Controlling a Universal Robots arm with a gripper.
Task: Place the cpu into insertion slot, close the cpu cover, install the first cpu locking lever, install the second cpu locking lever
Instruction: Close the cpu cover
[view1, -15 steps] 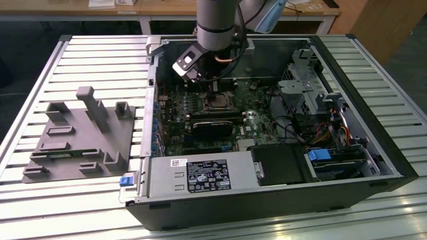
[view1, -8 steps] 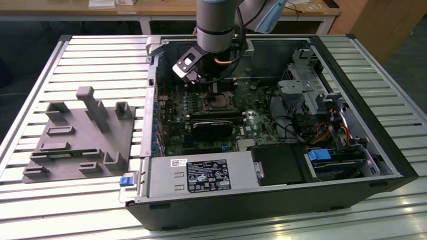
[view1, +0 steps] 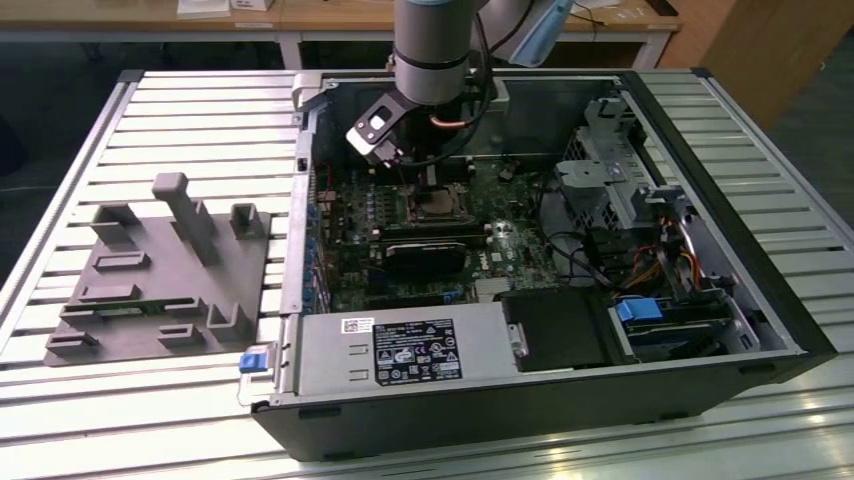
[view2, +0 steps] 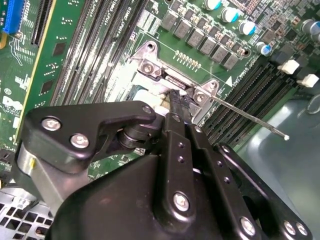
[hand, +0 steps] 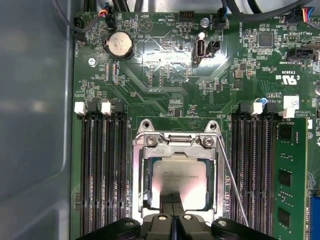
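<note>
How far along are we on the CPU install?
Done: the cpu sits in the insertion slot, and the cpu cover looks lowered around it. In hand: the gripper, shut, is at the cover's edge. Left: a locking lever angles out free, unlatched.

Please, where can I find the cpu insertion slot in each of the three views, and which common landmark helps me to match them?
Exterior view: the insertion slot is on the motherboard, under the arm.
Second wrist view: the insertion slot lies just beyond the black fingertip.
First wrist view: the insertion slot sits between the memory slots and holds the cpu.
Shared landmark: the gripper, with its tip at the slot.
</note>
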